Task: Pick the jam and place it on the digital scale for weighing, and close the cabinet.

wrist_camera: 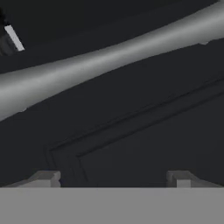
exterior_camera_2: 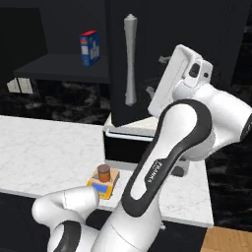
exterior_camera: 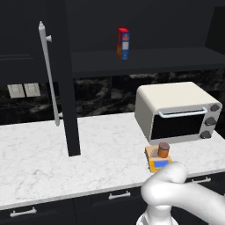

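While the gripper point(wrist_camera: 113, 179) stands spread wide with nothing between its two finger tips, I'm looking along it at a black cabinet door point(wrist_camera: 144, 144) close in front, with the long silver bar handle point(wrist_camera: 109, 59) slanting across above the tips; I can't tell whether the tips touch the panel. From the right base view the hand is up against the swung-out door point(exterior_camera_2: 123, 64) beside its handle point(exterior_camera_2: 130, 59), so I judge the closing step is in hand. The door should be stiff and light on its hinges, and a flat push on the panel near the handle side ought to serve better than pinching the smooth round bar, which looks slippery. The other door point(exterior_camera: 66, 79) stands edge-on toward me in the left base view, its handle point(exterior_camera: 49, 72) alongside. The jam point(exterior_camera: 164, 150) already sits upright on the digital scale point(exterior_camera: 157, 160), near the front edge of the counter point(exterior_camera: 52, 158), just before the toaster oven point(exterior_camera: 176, 112). The jar is small, rigid and probably breakable, best left alone now. A red and blue box point(exterior_camera: 123, 43) stands on the cabinet shelf point(exterior_camera: 145, 59).
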